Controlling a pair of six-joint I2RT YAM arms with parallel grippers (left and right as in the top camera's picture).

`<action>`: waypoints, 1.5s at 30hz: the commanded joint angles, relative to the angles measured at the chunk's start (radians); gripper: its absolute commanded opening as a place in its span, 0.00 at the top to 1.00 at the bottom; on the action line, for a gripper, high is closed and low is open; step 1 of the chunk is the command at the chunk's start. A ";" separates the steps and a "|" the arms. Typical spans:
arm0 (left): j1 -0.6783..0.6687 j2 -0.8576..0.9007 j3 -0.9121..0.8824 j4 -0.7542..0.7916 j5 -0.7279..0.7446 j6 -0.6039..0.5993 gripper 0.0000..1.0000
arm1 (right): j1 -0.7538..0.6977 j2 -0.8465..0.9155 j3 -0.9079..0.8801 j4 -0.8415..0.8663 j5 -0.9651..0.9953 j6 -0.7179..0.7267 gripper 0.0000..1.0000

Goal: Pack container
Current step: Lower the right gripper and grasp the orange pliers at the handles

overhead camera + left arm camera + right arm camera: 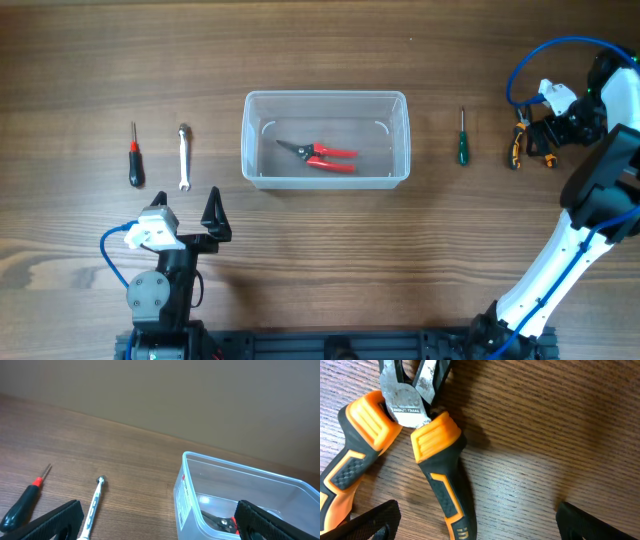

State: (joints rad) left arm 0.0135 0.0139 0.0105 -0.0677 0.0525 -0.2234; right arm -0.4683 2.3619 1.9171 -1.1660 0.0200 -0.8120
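The clear plastic container [326,140] stands mid-table and holds red-handled cutters [322,155]; it also shows in the left wrist view [220,495]. My left gripper [200,212] is open and empty, below the silver wrench [184,157] and the black-and-red screwdriver [135,156]. My right gripper [530,140] is open, low over the orange-and-black pliers [420,455] at the far right. One pliers handle lies between its fingers [477,520], untouched. A green screwdriver [462,138] lies right of the container.
The wrench [92,507] and the black-and-red screwdriver [22,505] lie on the wooden table left of the container. The right arm reaches up the right side of the table. A black rail runs along the front edge.
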 commanded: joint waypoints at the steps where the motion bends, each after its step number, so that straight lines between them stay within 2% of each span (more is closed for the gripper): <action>1: 0.006 -0.006 -0.005 -0.005 -0.002 -0.010 0.00 | 0.000 0.015 -0.008 -0.005 0.003 0.012 0.01; 31: 0.006 -0.006 -0.005 -0.005 -0.002 -0.010 0.00 | 0.033 0.021 -0.016 0.025 0.067 0.026 0.00; 45: 0.006 -0.006 -0.005 -0.005 -0.002 -0.010 0.00 | 0.033 0.022 -0.099 0.071 0.063 0.027 0.00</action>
State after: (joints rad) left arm 0.0135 0.0139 0.0105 -0.0677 0.0525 -0.2234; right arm -0.4374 2.3466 1.8668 -1.1023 0.0708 -0.7975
